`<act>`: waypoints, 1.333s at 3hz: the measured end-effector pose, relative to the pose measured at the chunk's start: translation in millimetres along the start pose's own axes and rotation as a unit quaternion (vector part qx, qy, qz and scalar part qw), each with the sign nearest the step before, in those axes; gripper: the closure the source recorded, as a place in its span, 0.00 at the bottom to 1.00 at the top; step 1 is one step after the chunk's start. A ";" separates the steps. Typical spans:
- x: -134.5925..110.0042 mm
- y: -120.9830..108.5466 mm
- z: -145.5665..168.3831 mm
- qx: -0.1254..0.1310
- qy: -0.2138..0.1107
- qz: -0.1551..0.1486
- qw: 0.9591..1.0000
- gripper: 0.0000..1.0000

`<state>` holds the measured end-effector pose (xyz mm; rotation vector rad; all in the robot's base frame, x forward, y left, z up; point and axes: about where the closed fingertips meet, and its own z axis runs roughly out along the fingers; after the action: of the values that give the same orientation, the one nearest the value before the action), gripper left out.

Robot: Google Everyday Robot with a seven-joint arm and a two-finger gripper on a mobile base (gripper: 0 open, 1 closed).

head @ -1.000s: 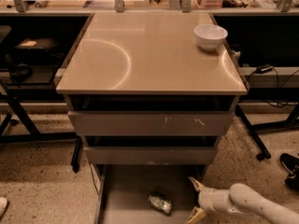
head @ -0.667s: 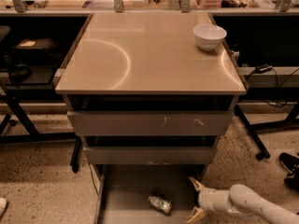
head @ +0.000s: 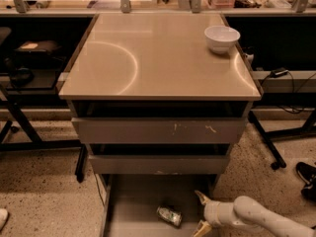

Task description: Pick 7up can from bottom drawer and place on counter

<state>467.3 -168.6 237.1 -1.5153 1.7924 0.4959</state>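
Little has visibly moved since the earlier frames: we find the gripper (head: 201, 212) and the arm slightly lower, and the can in the same position.

We note the gripper low at the right side of the open bottom drawer (head: 133, 206), pointing left toward the can. Its two fingers are spread apart and hold nothing. The can lies on its side on the drawer floor, just left of the fingertips and not touching them. The counter (head: 163, 58) above carries only a white bowl (head: 221, 37) near its back right corner.

We judge the approach incomplete, with the grasp not yet begun.

Hazards from here:
- A can on its side rolls easily. A fingertip that touches it before closing may push it away toward the left wall.
- Closing across the rounded side off-centre may squeeze the can out of the fingers.
- Lifting straight up risks striking the closed drawer fronts (head: 158, 130) that overhang the back of the drawer. We advise withdrawing outward first.
- On placement, we advise staying well apart from the bowl.
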 end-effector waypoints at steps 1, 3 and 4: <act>34.1 13.4 56.9 -0.013 0.015 0.013 1.000 0.00; 52.5 23.9 121.0 -0.036 0.008 0.025 0.999 0.00; 28.7 12.8 128.6 -0.044 -0.028 0.026 0.998 0.00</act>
<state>489.6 -95.7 128.8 -1.5026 1.7907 0.6441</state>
